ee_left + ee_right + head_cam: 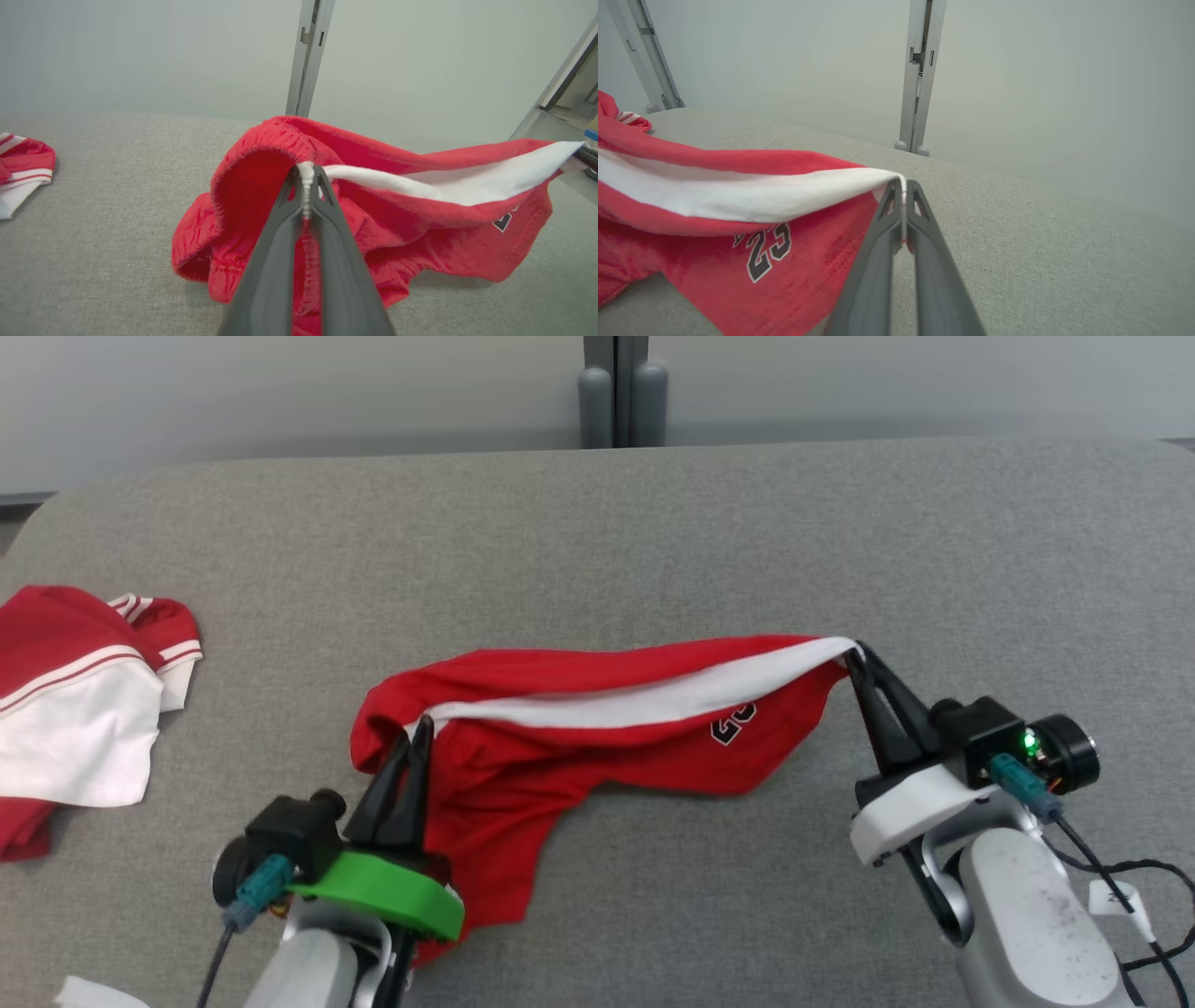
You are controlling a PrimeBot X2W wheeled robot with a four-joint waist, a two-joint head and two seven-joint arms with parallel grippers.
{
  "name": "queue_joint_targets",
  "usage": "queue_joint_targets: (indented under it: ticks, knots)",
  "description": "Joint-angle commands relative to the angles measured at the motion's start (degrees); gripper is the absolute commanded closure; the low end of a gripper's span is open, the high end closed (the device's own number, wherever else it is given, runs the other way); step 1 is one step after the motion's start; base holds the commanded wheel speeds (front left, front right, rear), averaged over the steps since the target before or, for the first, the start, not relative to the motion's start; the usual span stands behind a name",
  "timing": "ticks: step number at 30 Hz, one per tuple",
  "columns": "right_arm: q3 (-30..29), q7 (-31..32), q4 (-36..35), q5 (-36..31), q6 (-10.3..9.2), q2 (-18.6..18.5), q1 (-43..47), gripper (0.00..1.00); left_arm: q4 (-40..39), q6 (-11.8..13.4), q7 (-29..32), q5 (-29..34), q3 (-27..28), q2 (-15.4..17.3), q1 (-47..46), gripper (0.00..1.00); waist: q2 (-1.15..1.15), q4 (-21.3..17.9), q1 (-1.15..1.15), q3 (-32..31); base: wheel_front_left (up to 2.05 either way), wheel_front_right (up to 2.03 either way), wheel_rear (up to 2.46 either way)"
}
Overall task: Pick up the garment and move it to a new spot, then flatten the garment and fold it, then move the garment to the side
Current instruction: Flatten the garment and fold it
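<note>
Between left gripper [423,726] and right gripper [855,655], garment [560,756] stretched, ends pinched

The head view looks forward and down from above the near edge of the grey table [653,523]. It is far enough back to take in the left gripper [422,728] at lower left of the frame and the right gripper [854,655] right of centre. The left wrist view sits low and very close, looking along its own fingers [275,261] over the red garment [397,224] toward the pale wall [140,46] across the top of the frame. The right wrist view is equally low and near, facing that same wall. All three share the garment's white stripe [653,702] and the grey upright post [621,392]. The dark tip at the left wrist view's right edge is probably the right gripper.
</note>
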Motion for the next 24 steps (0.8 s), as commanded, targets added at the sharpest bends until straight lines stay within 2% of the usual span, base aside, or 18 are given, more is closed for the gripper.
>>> queue_joint_targets:
  ticks: [1, 6, 9, 12, 13, 17, 21, 24]
  knots:
    - [-0.90, -0.13, -2.37, 0.42, -0.06, -0.26, -0.09, 1.00, -1.27, -0.17, 0.03, 0.79, -0.58, 1.84, -2.74, 1.00, 0.00, -0.88, 0.00, -1.32, 0.00, 0.00, 0.00]
    - [-3.12, -0.13, -10.83, 1.54, -0.06, -2.17, -3.40, 1.00, -4.94, -0.17, 0.03, -0.62, -4.65, 8.72, -10.36, 1.00, 0.00, -2.39, 0.00, -2.60, 0.00, 0.00, 0.00]
    - [-2.72, -0.13, -14.54, 1.80, -0.06, -5.21, -6.90, 1.00, -6.31, -0.17, 0.12, -3.12, -7.51, 13.39, -16.83, 1.00, 0.00, -3.48, 0.00, -2.55, 0.00, 0.00, 0.00]
    - [-2.10, -0.13, -16.16, 2.42, -0.06, -8.25, -11.26, 1.00, -8.00, -0.17, 2.30, -7.39, -10.22, 16.82, -24.22, 1.00, 0.00, -4.57, 0.00, -1.69, 0.00, 0.00, 0.00]
    - [-0.75, -0.12, -15.92, 1.71, -0.06, -10.28, -14.49, 1.00, -8.76, -0.17, 3.87, -9.13, -11.66, 18.89, -28.46, 1.00, 0.00, -5.41, 0.00, -0.58, 0.00, 0.00, 0.00]
    - [2.71, -0.13, -13.31, 0.85, -0.06, -13.15, -22.41, 1.00, -8.53, -0.17, 6.14, -11.15, -15.05, 21.52, -36.52, 1.00, 0.00, -6.99, 0.00, 2.83, 0.00, 0.00, 0.00]
    - [5.75, -0.11, -9.16, -1.14, -0.07, -14.65, -31.88, 1.00, -6.00, -0.16, 6.49, -12.72, -17.37, 22.39, -44.19, 1.00, 0.00, -7.90, 0.00, 7.19, 0.00, 0.00, 0.00]
    - [6.94, -0.10, -5.24, -2.87, -0.07, -14.39, -39.33, 1.00, -2.65, -0.16, 5.68, -14.28, -17.41, 22.08, -49.62, 1.00, 0.00, -8.32, 0.00, 10.49, 0.00, 0.00, 0.00]
